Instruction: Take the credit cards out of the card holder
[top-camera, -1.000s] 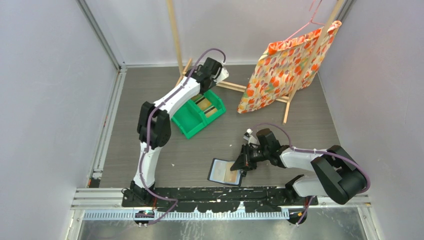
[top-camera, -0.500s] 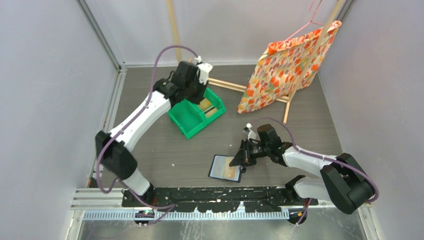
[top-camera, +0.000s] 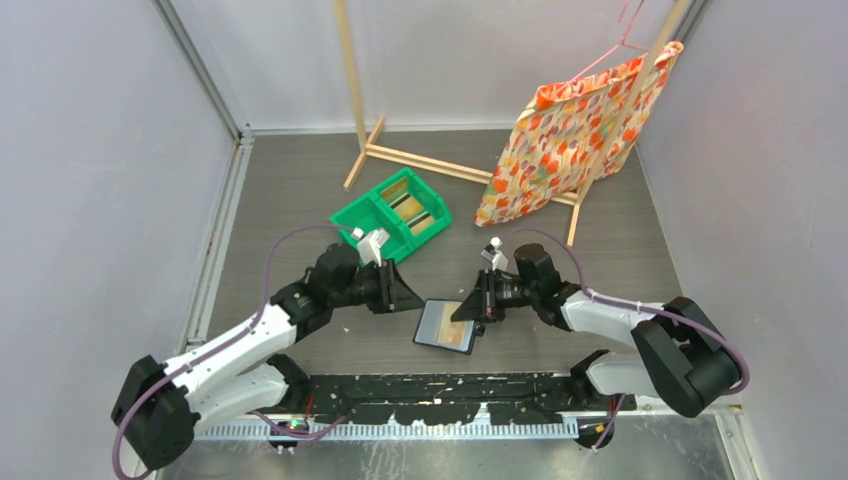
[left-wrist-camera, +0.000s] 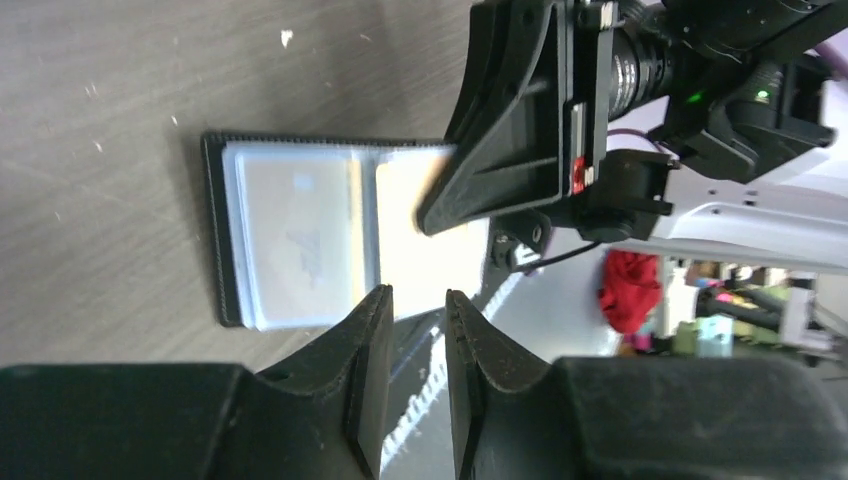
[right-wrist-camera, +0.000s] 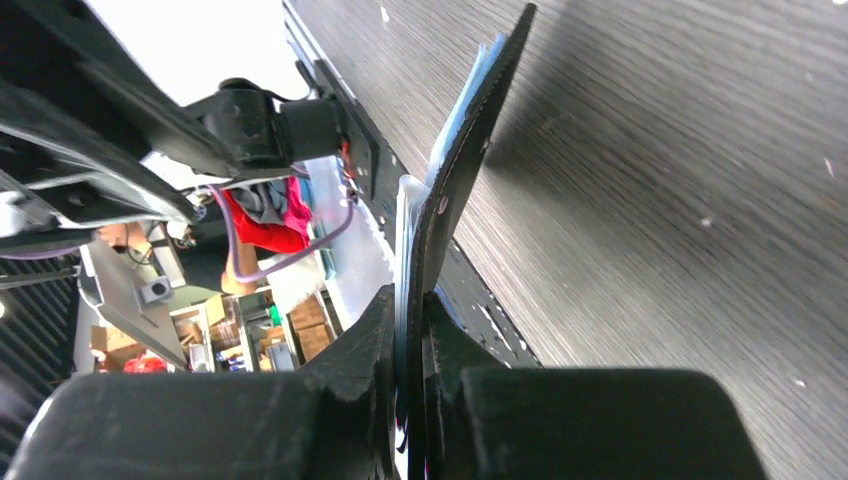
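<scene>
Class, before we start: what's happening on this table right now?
The open card holder is between two robot arms. The right gripper is clamped on its right edge, holding it up off the table. The left gripper hovers just beside it, fingers slightly apart and empty. A tan card shows in a pocket. Other cards lie in the green bin behind.

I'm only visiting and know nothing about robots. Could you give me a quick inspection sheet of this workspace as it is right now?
Surface: grey wood-grain table.
Job's things: card holder open, held up off the table; tan credit cards lie in the green bin.
Clutter: wooden rack, flowered cloth hanging on it.
Hands: right hand shut on the holder's edge; left hand slightly open, empty, beside it.
Cables: purple cables along both arms.
Surroundings: pale walls.
</scene>
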